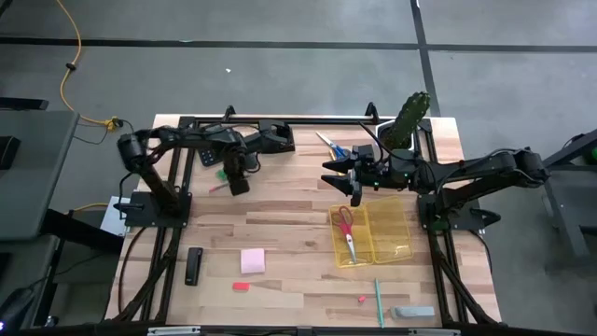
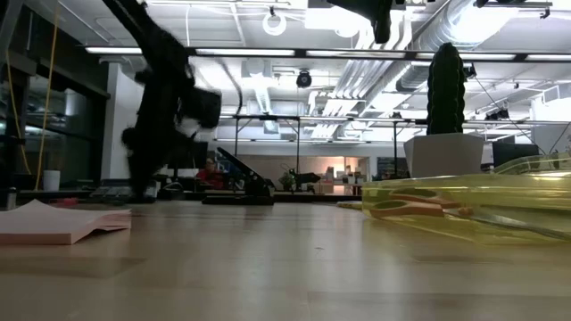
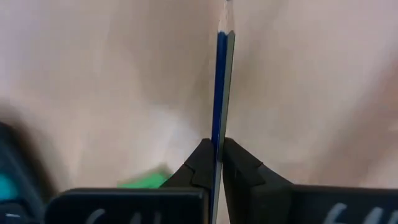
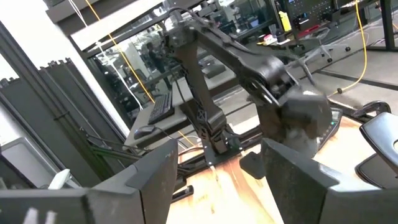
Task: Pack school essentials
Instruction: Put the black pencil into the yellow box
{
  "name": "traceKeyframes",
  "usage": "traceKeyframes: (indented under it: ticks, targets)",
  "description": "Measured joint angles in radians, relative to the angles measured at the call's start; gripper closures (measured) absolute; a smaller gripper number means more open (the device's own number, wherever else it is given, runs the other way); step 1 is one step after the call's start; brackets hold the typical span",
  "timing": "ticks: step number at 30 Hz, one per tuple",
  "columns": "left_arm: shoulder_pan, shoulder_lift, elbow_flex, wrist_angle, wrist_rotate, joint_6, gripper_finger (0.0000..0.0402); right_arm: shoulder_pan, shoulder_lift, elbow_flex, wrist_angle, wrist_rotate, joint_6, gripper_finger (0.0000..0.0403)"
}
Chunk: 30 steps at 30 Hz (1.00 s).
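The left wrist view shows what no other view does as clearly: the left gripper (image 3: 217, 163) is clenched on a blue pencil (image 3: 222, 87), its sharpened tip pointing away from the fingers over pale wood, with a green blur just beside the fingers. From above, that same gripper (image 1: 239, 183) sits low over the back left part of the table (image 1: 289, 229), and the pencil cannot be made out there.

On the near side of the table, the high view shows a thin teal pen (image 1: 379, 301) and a tiny red bit (image 1: 361, 299) beside it, a grey-blue bar (image 1: 412, 312) at the near right, a flat red piece (image 1: 241, 286), a pink sticky pad (image 1: 252, 260) and a black bar-shaped object (image 1: 193, 265) to its left. The low view shows the pad (image 2: 58, 222) as a thick stack of sheets.

Farther in, the yellow tray (image 1: 392, 245) holds the red-handled scissors (image 1: 346, 229); the low view shows the handles (image 2: 406, 207) through the clear wall.

Beyond the tray, the right gripper (image 1: 343, 179) hangs with its fingers spread and nothing between them; its own wrist view looks past them at the left arm.

At the back edge lie the blue-handled scissors (image 1: 333, 147), and the cactus (image 1: 409, 119) stands in the back right corner, its white pot (image 2: 444, 154) seen best from table height.

No writing can be read in any view.
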Motion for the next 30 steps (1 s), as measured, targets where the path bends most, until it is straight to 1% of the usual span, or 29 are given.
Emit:
traceKeyframes:
  ticks: [4,9,12,15,17,19,23,27,30]
  targets:
    - [0.000,-0.135,0.037,0.016,0.065,-0.036,0.0400,0.000,0.000,0.000,0.003,0.000,0.000,0.0181]
    - [-0.003,-0.352,0.051,0.164,0.165,-0.146,0.0401,0.000,0.000,0.000,0.005,0.000,-0.008,0.0181]
    - [-0.026,-0.485,0.046,0.328,0.205,-0.223,0.0401,0.000,0.000,0.000,0.005,0.000,-0.010,0.0181]
    - [-0.072,-0.606,0.017,0.527,0.204,-0.308,0.0401,0.000,0.002,0.000,0.004,0.000,-0.010,0.0181]
    - [-0.114,-0.676,-0.019,0.691,0.205,-0.361,0.0401,0.000,0.002,0.000,-0.002,0.000,-0.010,0.0181]
    - [-0.160,-0.731,-0.059,0.820,0.190,-0.425,0.0401,0.000,0.002,0.000,-0.001,0.000,-0.010,0.0181]
    - [-0.276,-0.801,-0.136,0.989,0.093,-0.507,0.0401,0.000,0.002,0.000,-0.001,-0.001,-0.020,0.0181]
    - [-0.393,-0.813,-0.180,1.047,-0.019,-0.508,0.0401,0.000,0.002,0.000,-0.001,-0.001,-0.053,0.0181]
    - [-0.426,-0.804,-0.181,1.051,-0.065,-0.473,0.0401,-0.003,0.002,0.000,-0.002,-0.004,-0.055,0.0181]
